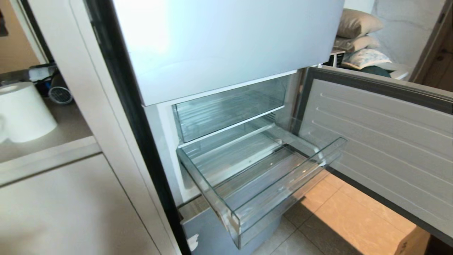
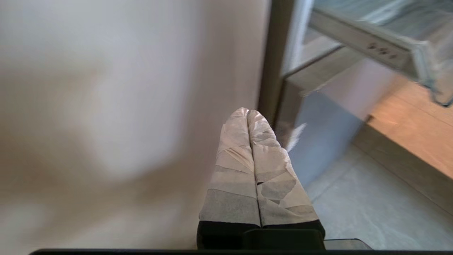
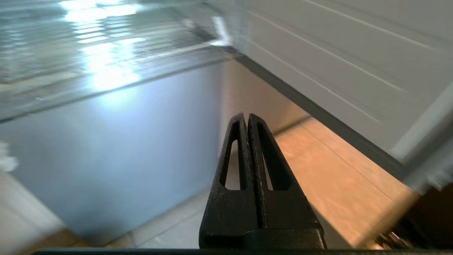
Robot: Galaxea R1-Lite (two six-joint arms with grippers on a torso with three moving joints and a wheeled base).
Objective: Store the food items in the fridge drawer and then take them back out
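In the head view a white paper roll stands on the desk at the far left, beside a pale cabinet side. At the centre the fridge is open, and the drawer is pulled out toward the lower centre of the frame, nothing in it; the smaller clear bin sits just above it. No fruit shows in any view. At the right the open door shows its ribbed inner face above the tan floor, with pillows at the upper right.

Neither arm appears in the head view. The left claw, taped fingers pressed together and empty, hangs low by the cabinet side. The right claw, black fingers closed on nothing, hangs below the drawer near the door.
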